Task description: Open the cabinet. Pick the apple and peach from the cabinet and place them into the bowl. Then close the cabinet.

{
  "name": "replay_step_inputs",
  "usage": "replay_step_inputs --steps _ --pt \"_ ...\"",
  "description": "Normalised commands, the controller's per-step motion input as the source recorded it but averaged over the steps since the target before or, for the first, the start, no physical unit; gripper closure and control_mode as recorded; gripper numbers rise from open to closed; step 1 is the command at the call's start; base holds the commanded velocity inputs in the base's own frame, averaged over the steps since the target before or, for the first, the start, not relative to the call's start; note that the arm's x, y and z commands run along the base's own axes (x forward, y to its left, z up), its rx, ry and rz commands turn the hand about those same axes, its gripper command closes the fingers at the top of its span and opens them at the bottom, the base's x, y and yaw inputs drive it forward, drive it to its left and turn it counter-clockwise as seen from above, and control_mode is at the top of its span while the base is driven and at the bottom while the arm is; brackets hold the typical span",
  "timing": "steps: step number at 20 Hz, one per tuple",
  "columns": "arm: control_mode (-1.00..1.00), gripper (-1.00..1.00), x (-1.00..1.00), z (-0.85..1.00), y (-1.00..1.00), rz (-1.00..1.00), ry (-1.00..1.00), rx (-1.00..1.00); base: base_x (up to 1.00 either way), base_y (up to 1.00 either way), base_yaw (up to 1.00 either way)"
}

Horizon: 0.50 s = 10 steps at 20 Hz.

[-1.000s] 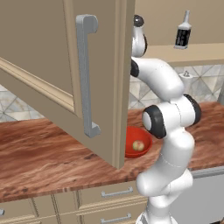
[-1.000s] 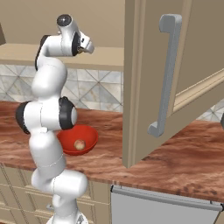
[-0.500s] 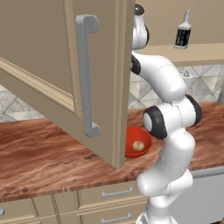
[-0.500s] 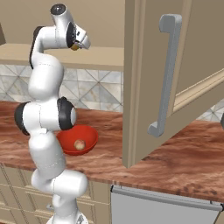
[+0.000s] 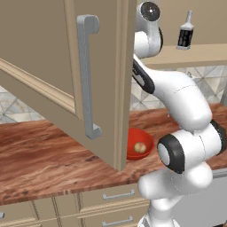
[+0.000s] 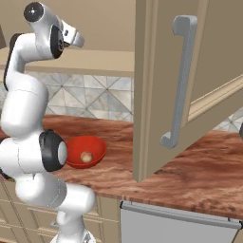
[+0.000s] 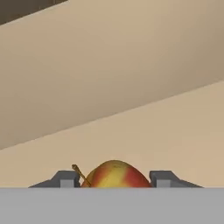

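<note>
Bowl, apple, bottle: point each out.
bowl [image 6: 96, 149], right base view, on the red inner wall.
apple [image 7: 116, 175], hand view, on its red-yellow skin between the fingertips.
bottle [image 5: 185, 36], left base view, on its dark body.

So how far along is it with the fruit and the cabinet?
Done: the cabinet door stands open, and one pale fruit, likely the peach, lies in the red bowl. In hand: the jaws hold the apple off the cabinet shelf. Left: carry it to the bowl, then close the cabinet.

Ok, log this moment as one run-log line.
cabinet: open | bowl: one pale fruit inside | gripper: fingers closed on apple, held off shelf | grip: closed
</note>
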Motion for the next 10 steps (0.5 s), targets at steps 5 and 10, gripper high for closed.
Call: replay_step_inputs --steps 5,10 --pt "-1.00 1.00 -1.00 -0.10 0.15 0.00 -0.50 0.06 0.00 0.00 0.00" --pt "-1.00 1.00 -1.00 0.43 0.00 -0.04 -0.31 0.22 0.00 0.00 0.00"
